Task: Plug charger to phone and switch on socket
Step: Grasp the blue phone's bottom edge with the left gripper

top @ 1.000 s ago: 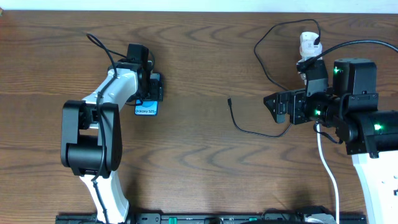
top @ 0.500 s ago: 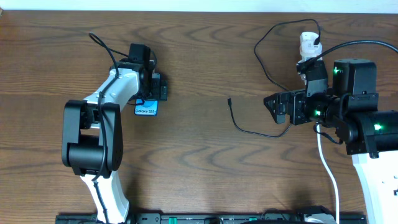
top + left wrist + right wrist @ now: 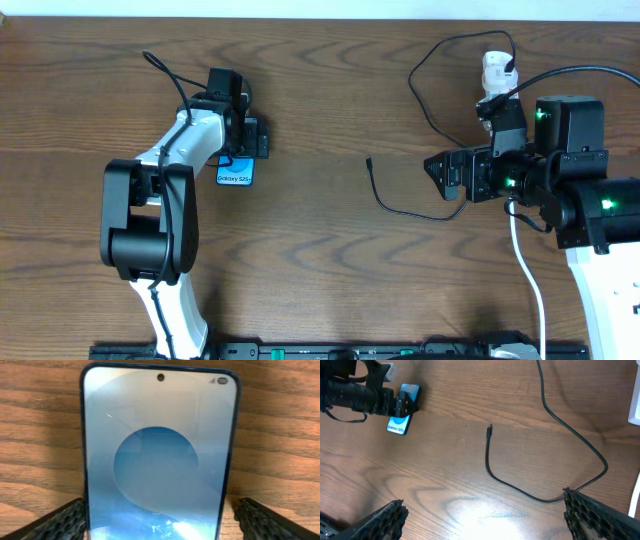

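Black charger point(image 3: 371, 172) is laid right of the phone point(image 3: 236, 174), nearer the spread right claw point(image 3: 440, 172); the phone is straddled by the spread left claw point(image 3: 248, 145).

Phone point(image 3: 236, 175) flat on L, blue screen lit; charger point(image 3: 487, 455) tip loose mid-table, unplugged; white socket point(image 3: 493, 70) far R.
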